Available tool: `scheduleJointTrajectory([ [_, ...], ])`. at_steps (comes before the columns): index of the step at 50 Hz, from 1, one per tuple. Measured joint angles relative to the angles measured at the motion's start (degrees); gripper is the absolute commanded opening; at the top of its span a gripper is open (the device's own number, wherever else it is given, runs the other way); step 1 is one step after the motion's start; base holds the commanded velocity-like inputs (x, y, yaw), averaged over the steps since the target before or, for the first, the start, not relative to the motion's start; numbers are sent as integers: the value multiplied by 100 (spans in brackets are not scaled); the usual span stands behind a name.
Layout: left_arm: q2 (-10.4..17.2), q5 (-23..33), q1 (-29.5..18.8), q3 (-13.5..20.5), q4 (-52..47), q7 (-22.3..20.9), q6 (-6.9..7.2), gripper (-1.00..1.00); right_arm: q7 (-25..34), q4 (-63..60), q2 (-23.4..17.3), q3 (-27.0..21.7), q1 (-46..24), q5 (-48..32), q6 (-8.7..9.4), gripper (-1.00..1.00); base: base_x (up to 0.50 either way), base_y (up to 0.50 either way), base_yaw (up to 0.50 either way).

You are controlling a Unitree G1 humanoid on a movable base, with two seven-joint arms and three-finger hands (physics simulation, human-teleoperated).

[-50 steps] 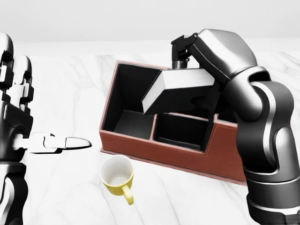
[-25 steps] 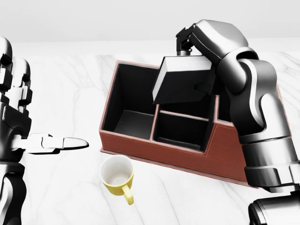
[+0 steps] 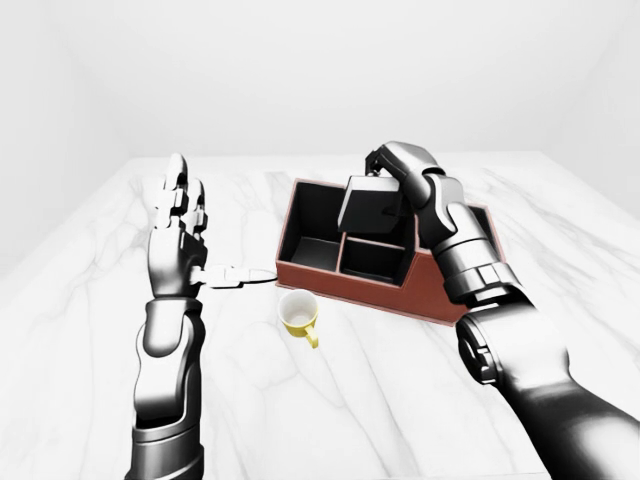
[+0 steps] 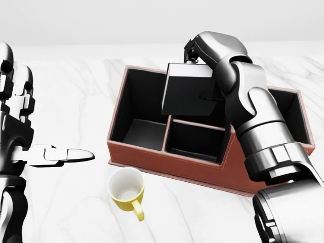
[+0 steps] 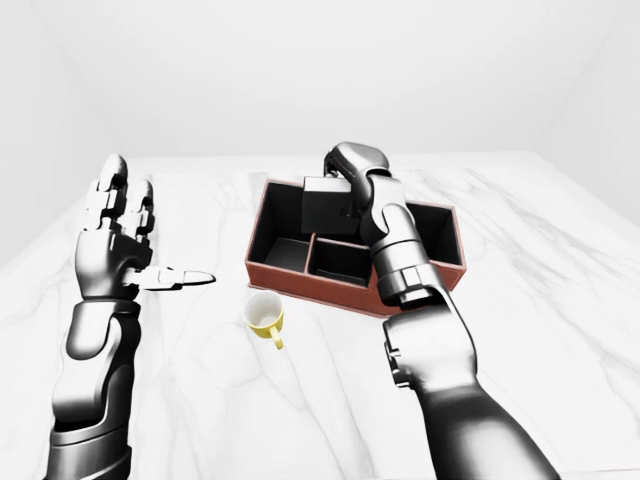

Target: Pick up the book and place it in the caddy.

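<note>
Two hands are showing: the left hand [image 4: 30,152] is hanging open beside the caddy [image 4: 152,152]. The right hand [image 4: 200,53] is gripping the book [image 4: 187,91], tilted just above the caddy's middle walls.

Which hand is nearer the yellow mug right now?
Left. The left hand hangs open just left of the mug in the head view; the right hand is up over the caddy, gripping the book.

Yellow mug [image 4: 126,192] below me, upright on the white marble table [image 4: 71,91], white inside, handle toward the head view's lower right. Table veined grey. Pale bare wall [image 3: 320,70] beyond its top edge.
</note>
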Motion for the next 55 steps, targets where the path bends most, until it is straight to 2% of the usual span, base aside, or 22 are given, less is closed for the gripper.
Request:
scheduleJointTrajectory([
  [22, 16, -6, 42, 34, -47, -13, 0, 100, -702, 1671, -9, 101, -600, 203, 0, -100, 0, 0, 0],
  [55, -4, 10, 111, 30, 143, -39, 0, 100, -1085, 2432, -34, 160, -593, 240, 0, -100, 0, 0, 0],
])
